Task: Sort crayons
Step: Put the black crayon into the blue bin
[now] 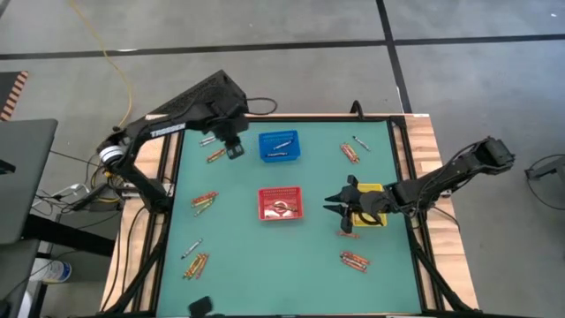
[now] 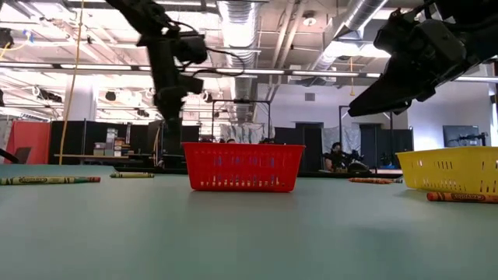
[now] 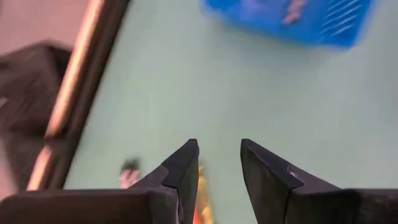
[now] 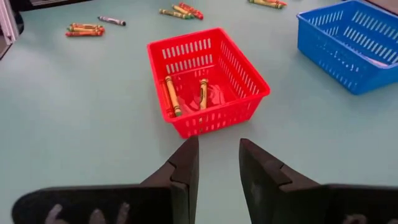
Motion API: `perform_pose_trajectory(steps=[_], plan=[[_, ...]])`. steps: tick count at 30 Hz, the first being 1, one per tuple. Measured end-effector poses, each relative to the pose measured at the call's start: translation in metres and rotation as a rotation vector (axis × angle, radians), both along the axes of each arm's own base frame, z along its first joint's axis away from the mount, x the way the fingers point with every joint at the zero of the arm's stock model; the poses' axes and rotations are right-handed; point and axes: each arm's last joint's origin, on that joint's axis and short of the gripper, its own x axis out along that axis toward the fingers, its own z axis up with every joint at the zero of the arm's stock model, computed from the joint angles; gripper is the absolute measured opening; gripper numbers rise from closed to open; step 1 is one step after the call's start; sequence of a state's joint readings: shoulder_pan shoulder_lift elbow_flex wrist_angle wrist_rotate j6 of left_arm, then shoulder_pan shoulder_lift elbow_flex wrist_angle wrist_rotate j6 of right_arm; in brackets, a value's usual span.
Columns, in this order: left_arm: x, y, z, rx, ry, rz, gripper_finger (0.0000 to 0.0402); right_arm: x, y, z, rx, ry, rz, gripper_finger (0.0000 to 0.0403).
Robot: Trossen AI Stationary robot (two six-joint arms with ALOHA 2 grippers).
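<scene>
Crayons lie in small clusters on the green table: by the left gripper (image 1: pixel 215 155), at the left (image 1: pixel 204 200), near left (image 1: pixel 196 261), far right (image 1: pixel 350 152) and near right (image 1: pixel 355 260). Three crayons (image 4: pixel 186 93) lie in the red basket (image 1: pixel 280 204). My left gripper (image 1: pixel 234 148) is open and empty above the far-left crayons, one of which shows between its fingers (image 3: pixel 202 193). My right gripper (image 1: pixel 334 205) is open and empty, over the yellow basket (image 1: pixel 375 217), pointing at the red basket (image 4: pixel 205 78).
A blue basket (image 1: pixel 279 147) with a few crayons stands at the far middle, right of my left gripper. The table has a raised black frame (image 1: pixel 424 177). Open green surface lies between the baskets and the near edge.
</scene>
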State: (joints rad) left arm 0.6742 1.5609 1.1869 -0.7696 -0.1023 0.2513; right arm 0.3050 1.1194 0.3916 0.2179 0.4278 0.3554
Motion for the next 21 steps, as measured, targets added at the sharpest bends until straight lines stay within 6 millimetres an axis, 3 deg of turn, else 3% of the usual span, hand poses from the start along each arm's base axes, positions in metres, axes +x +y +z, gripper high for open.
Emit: perform_pose_trajectory(steps=[5, 11, 21], plan=[[-0.034, 0.008, -0.019, -0.028, 0.054, 0.152, 0.0110, 0.000, -0.001, 0.000, -0.028, -0.002, -0.007, 0.0109], [-0.061, 0.029, -0.047, -0.077, 0.108, 0.260, 0.0110, 0.000, 0.000, 0.001, -0.017, -0.010, -0.009, 0.0109], [-0.075, 0.064, -0.061, -0.012, 0.043, 0.341, 0.0110, 0.002, 0.002, 0.004, 0.003, -0.049, -0.007, 0.0109]])
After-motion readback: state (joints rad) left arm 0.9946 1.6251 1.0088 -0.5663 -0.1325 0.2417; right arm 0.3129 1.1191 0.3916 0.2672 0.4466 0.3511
